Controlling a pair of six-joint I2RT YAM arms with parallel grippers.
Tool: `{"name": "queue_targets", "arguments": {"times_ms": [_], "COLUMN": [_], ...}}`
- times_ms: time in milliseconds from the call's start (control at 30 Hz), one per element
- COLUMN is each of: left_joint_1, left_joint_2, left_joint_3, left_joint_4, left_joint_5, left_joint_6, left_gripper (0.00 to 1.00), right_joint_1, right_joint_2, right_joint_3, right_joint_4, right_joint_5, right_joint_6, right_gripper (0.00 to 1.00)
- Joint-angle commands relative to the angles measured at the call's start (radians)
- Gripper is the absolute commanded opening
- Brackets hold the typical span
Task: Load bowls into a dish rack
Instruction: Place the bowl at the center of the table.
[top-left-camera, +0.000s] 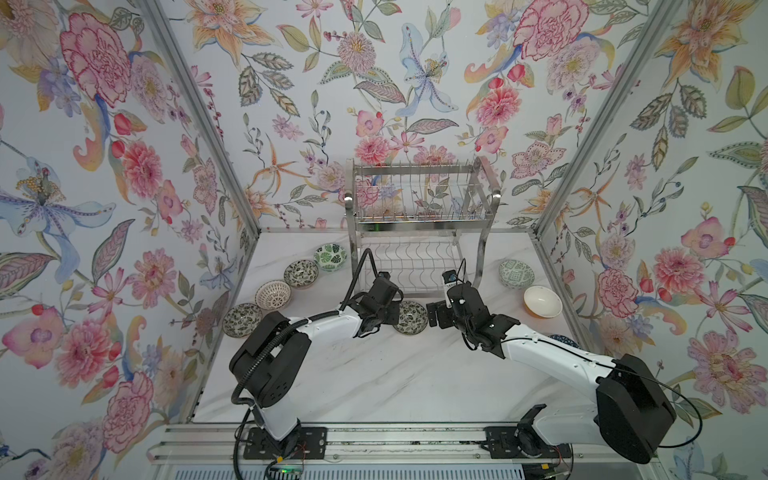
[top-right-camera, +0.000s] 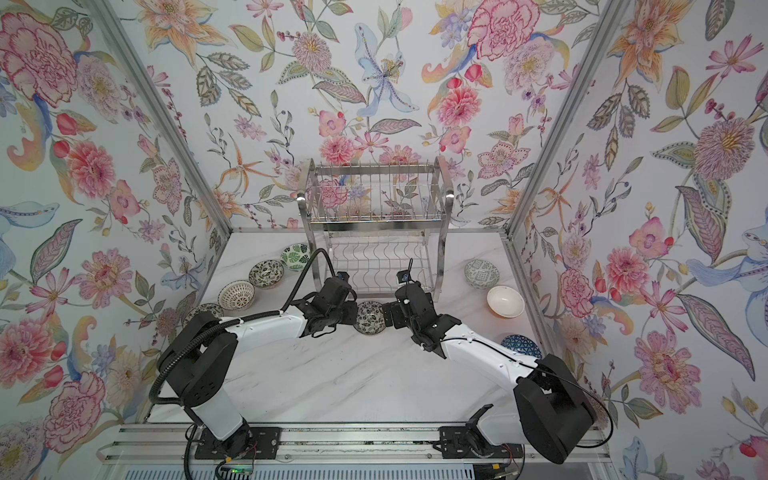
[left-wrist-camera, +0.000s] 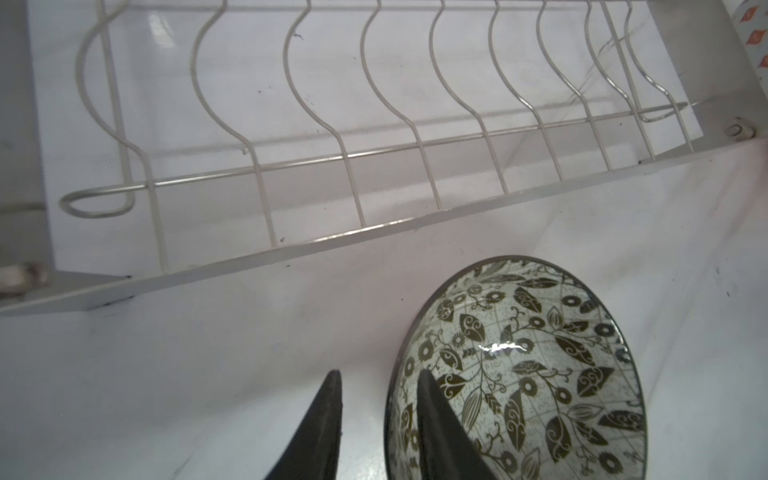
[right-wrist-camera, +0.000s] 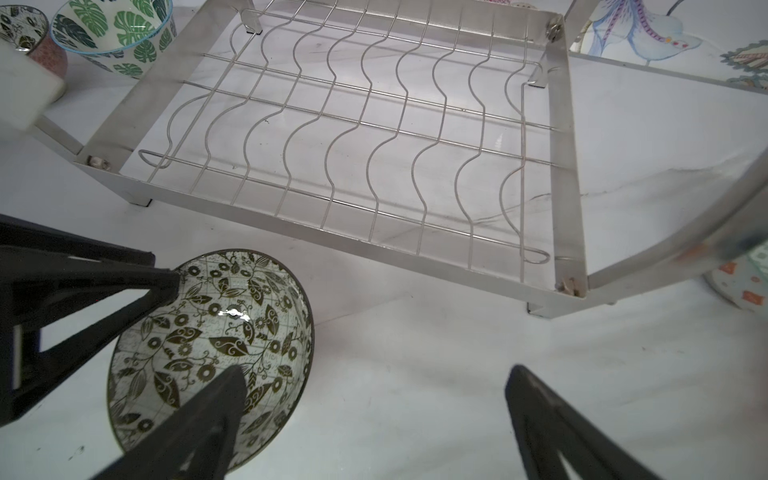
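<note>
The pale marbled table (top-left-camera: 374, 382) takes up the whole floor in front of me, and the dish rack (top-left-camera: 419, 224) stands at its far edge against the flowered back wall, with upright prongs above and wavy wires below. The left arm (top-left-camera: 324, 322) and the right arm (top-left-camera: 540, 349) stretch toward the rack's front, their ends close together. Between them, on the table just in front of the lower tier, a black-and-white leafy bowl (top-left-camera: 411, 319) sits upright. Four more bowls curve along the table's left side, starting from a green leaf bowl (top-left-camera: 330, 257) beside the rack's leg. On the right are a green patterned bowl (top-left-camera: 516, 273), a white bowl (top-left-camera: 542, 301) and, in a top view, a blue triangle bowl (top-right-camera: 521, 347) partly behind the right arm. The left gripper (left-wrist-camera: 378, 372) straddles the leafy bowl's rim with its jaws a little apart, one finger inside and one outside, and table shows between the outer finger and the rim. The right gripper (right-wrist-camera: 376, 370) gapes wide, with one finger (right-wrist-camera: 216, 407) over the bowl and the other over the table.
</note>
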Motion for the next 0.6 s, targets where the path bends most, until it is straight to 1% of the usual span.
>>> {"name": "queue_targets", "arguments": {"times_ms": [0,133,167,233,267,333,400,467,533,567], "left_joint_1": [-0.009,-0.008,-0.008,-0.007,-0.008,-0.004,0.005,0.019,0.046,0.068], "left_joint_2": [-0.069,-0.138,-0.174,-0.216,-0.238,-0.274,-0.319,-0.367,-0.421,-0.454], "left_joint_3": [0.055,0.055,0.048,0.034,0.024,0.003,-0.031,-0.078,-0.136,-0.172], "left_joint_4": [-0.108,-0.173,-0.177,-0.192,-0.198,-0.217,-0.225,-0.206,-0.176,-0.151], "left_joint_5": [-0.115,-0.223,-0.250,-0.310,-0.345,-0.394,-0.406,-0.385,-0.337,-0.295], "left_joint_6": [0.081,0.125,0.136,0.155,0.160,0.160,0.156,0.154,0.140,0.130], "left_gripper": [0.36,0.36,0.37,0.41,0.45,0.64,0.79,0.99,0.99,0.99], "right_joint_1": [0.014,0.036,0.043,0.061,0.071,0.096,0.126,0.155,0.186,0.203], "right_joint_2": [0.009,0.018,0.024,0.038,0.048,0.070,0.097,0.133,0.174,0.199], "right_joint_3": [0.026,0.031,0.033,0.044,0.051,0.066,0.088,0.112,0.143,0.158], "right_joint_4": [-0.023,-0.020,-0.017,-0.013,-0.012,-0.007,-0.003,0.001,0.000,0.000], "right_joint_5": [0.002,0.001,-0.001,-0.001,0.001,0.003,0.008,0.011,0.016,0.016], "right_joint_6": [-0.004,0.003,0.003,0.005,0.007,0.010,0.019,0.031,0.041,0.047], "right_gripper": [0.99,0.99,0.99,0.99,0.99,0.99,0.99,0.99,0.99,0.99]}}
